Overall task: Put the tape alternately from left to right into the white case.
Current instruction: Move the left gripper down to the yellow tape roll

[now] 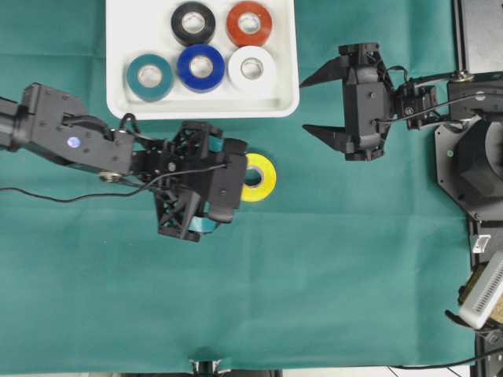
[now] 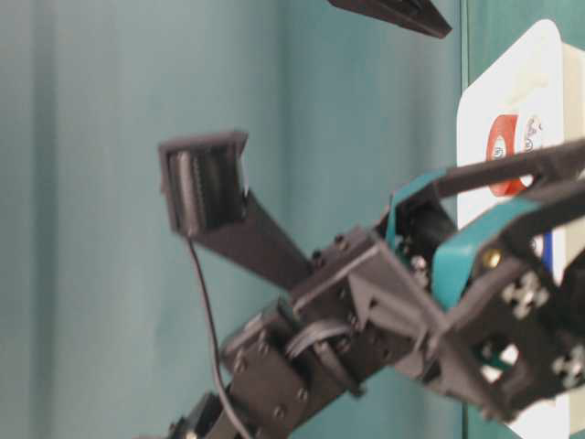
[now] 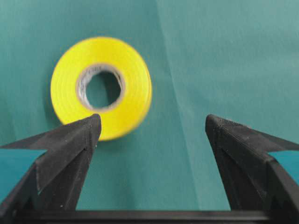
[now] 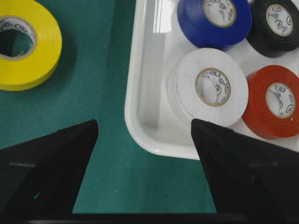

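I see five rolls of tape lying flat in the white case: the teal roll, the blue roll, the white roll, the black roll and the red roll. The case sits at the top of the green tabletop. The yellow roll is not in the case. It lies flat on the tabletop, just below the case's near rim. My left claw is wide open and holds nothing. From above, it sits right by the yellow roll and covers the roll's left side. In the left wrist view, the yellow roll lies just past the tip of one finger, and I cannot tell if they touch. My right claw is wide open too and holds nothing. It hangs to the right of the case, with its tips pointing at the case's right edge.
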